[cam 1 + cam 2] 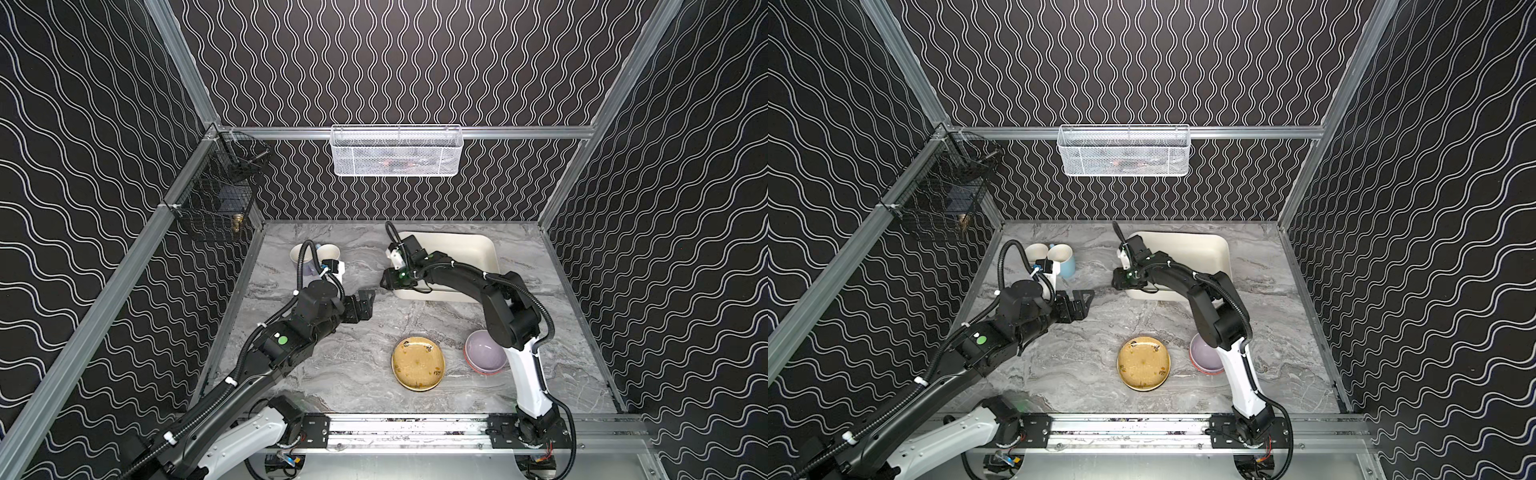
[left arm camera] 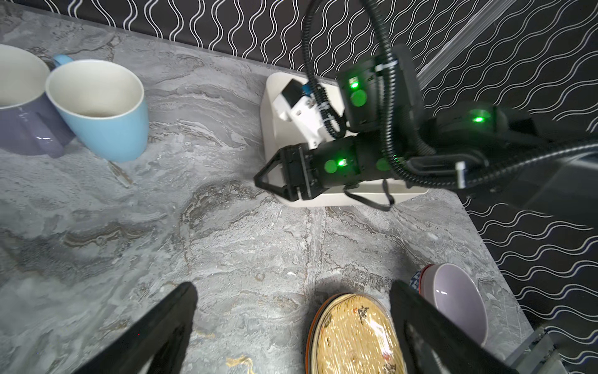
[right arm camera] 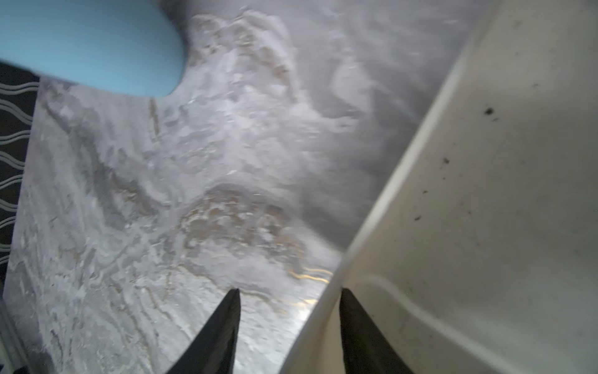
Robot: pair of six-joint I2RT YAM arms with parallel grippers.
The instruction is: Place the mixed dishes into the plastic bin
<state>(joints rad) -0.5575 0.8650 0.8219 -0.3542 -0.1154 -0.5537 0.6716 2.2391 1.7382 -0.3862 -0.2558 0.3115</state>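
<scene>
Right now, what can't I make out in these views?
White wire-mesh basket contents: mesh, too small, both top views.
Lilac ceramic mug: left arm's cable covers it, both top views.
Lilac bowl: right arm overlaps it.
Right gripper against cream plastic bin rim: contact blurred, right wrist view.

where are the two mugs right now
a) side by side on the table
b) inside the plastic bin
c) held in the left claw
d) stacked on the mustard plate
a: the lilac mug and light-blue mug stand next to each other on the table, well apart from the plastic bin.
</scene>
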